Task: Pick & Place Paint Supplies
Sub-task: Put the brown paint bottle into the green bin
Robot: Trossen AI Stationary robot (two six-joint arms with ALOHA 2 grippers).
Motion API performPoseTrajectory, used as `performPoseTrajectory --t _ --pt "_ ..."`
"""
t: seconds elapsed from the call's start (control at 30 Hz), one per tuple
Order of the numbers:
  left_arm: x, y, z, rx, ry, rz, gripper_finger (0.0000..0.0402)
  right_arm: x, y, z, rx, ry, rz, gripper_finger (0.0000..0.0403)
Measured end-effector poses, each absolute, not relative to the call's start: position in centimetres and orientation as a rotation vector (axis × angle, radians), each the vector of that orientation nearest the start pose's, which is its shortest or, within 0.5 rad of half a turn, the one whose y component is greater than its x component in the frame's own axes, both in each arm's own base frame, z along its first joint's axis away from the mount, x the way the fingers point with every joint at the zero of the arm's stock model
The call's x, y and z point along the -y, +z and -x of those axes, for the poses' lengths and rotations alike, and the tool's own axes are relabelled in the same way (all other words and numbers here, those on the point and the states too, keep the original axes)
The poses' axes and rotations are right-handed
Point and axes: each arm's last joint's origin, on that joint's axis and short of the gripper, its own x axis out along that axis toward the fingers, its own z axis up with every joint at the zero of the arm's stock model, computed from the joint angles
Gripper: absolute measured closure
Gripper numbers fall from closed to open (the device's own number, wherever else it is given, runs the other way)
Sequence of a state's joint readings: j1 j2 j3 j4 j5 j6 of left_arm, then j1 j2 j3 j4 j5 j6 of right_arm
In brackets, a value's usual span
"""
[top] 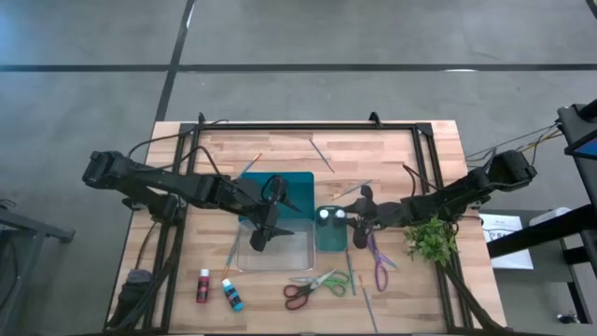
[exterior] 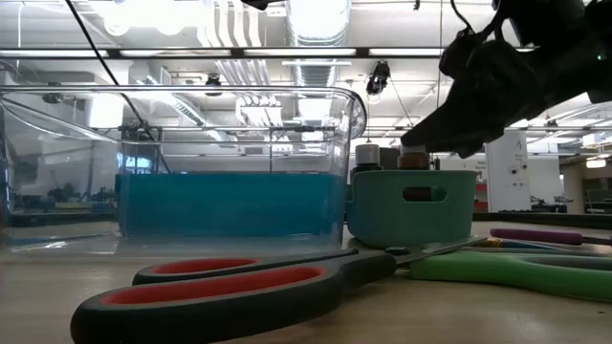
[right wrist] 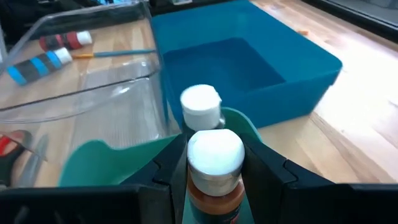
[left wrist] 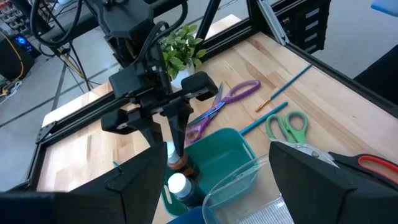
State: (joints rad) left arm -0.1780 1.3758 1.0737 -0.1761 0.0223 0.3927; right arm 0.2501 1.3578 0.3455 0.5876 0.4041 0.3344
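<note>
The right hand (right wrist: 211, 180) is gripping a white-capped bottle (right wrist: 213, 163) over the small teal bin (top: 330, 231) near the surface's middle, beside a second bottle (right wrist: 201, 107) already inside. The left hand (top: 264, 227) is hanging wide open over the clear tub (top: 275, 247) — two more bottles (top: 217, 287) and the scissors (top: 312, 287) are lying near the front edge.

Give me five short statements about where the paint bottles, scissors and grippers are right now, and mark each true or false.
1. The right gripper holds a white-capped bottle over the small teal bin. True.
2. The red bottle lies in the clear container. False: it lies on the table.
3. The purple scissors lie beside the plant sprig. True.
4. The small teal bin is empty. False: it holds a bottle.
5. The left gripper hangs over the clear container. True.
</note>
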Motion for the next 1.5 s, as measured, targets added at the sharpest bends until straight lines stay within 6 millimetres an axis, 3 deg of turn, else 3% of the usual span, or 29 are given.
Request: performPoseTrajectory --t 1.5 --pt "5.48 30.24 -30.15 -0.433 -0.288 -0.422 0.0113 -3.97 15.19 -23.45 -0.387 -0.176 -0.148 0.0292"
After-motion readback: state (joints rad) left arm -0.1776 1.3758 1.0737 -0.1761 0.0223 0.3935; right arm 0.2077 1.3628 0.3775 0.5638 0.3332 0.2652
